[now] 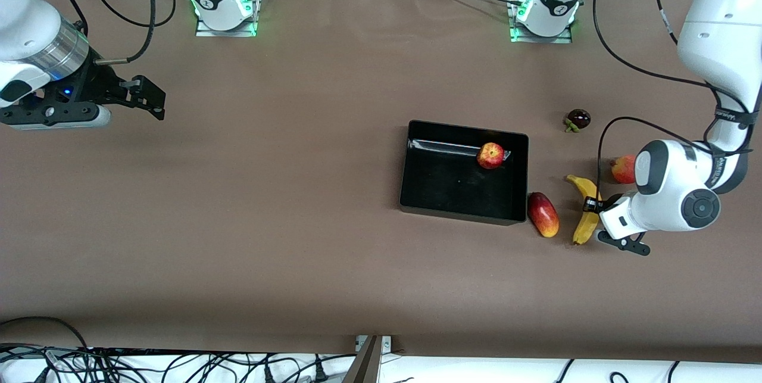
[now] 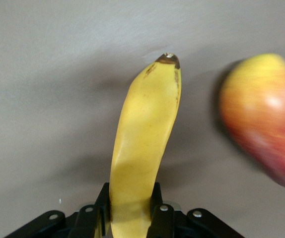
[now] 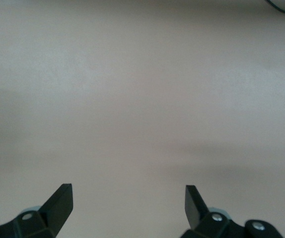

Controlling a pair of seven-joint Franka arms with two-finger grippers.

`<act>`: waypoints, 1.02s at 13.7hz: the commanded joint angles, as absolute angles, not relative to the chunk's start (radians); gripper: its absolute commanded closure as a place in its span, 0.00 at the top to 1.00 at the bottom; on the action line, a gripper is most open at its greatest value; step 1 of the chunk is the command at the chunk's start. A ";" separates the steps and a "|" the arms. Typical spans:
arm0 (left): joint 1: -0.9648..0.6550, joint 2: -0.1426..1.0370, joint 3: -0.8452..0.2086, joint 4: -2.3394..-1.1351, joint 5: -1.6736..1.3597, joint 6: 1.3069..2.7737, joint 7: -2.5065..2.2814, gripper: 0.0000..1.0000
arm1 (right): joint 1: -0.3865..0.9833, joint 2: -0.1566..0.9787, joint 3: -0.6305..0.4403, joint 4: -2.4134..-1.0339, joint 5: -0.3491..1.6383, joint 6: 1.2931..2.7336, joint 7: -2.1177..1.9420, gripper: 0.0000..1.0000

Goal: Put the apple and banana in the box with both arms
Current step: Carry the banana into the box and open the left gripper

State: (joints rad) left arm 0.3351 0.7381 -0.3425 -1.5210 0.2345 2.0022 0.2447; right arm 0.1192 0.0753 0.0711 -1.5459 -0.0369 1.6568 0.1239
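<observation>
Roughly halfway, you could say: one fruit is home and the other is only just in hand. Starting nearest the front camera, you have the banana (image 1: 585, 211) just above the brown surface (image 1: 268, 240) toward the left arm's end, and the left gripper (image 1: 592, 205) is down on it, jaws closed across its middle; the left wrist view shows the yellow body pinched between the two black fingers (image 2: 102, 208), with the dark tip pointing away. It looks as though it has just left the surface, though from these angles you cannot be sure. Just beside it, between banana and bin, lies an oblong red-yellow fruit (image 1: 543, 214) that is no part of your job, so mind it when you carry across. A little farther off sits the box (image 1: 417, 192), and the apple (image 1: 490, 155) is already inside, resting against the wall farthest from the camera. Partly hidden by the left arm is a pinkish-red round fruit (image 1: 622, 168), and farther still a small dark fruit (image 1: 578, 118); leave both alone. Your right gripper (image 1: 152, 100) waits over bare surface at the right arm's end, jaws spread wide with nothing between them. What remains for you is to lift the banana higher, carry it over the rim and release it beside the apple.
</observation>
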 commanded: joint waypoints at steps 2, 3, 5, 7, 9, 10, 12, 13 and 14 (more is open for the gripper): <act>0.328 0.583 -0.536 -1.451 0.236 1.702 0.258 0.00 | 0.120 0.077 0.072 -1.536 -0.057 1.655 0.123 1.00; 0.289 0.581 -0.589 -1.418 0.257 1.645 0.249 0.00 | 0.121 0.077 0.072 -1.536 -0.057 1.655 0.123 1.00; 0.185 0.581 -0.600 -1.401 0.252 1.634 0.136 0.00 | 0.120 0.077 0.072 -1.536 -0.057 1.655 0.121 1.00; 0.083 0.591 -0.601 -1.417 0.249 1.635 -0.045 0.00 | 0.120 0.077 0.071 -1.536 -0.057 1.655 0.121 1.00; 0.028 0.635 -0.601 -1.419 0.250 1.655 -0.118 0.00 | 0.120 0.077 0.071 -1.536 -0.057 1.654 0.123 1.00; 0.012 0.656 -0.600 -1.430 0.252 1.689 -0.120 0.00 | 0.120 0.077 0.071 -1.536 -0.057 1.654 0.123 1.00; 0.003 0.664 -0.598 -1.504 0.262 1.782 -0.121 0.00 | 0.117 0.077 0.068 -1.537 -0.051 1.646 0.124 1.00; 0.003 0.670 -0.598 -1.537 0.262 1.839 -0.121 0.00 | 0.114 0.077 0.064 -1.540 -0.048 1.643 0.126 1.00; -0.005 0.695 -0.598 -1.546 0.262 1.876 -0.121 0.00 | 0.112 0.077 0.063 -1.540 -0.048 1.641 0.126 1.00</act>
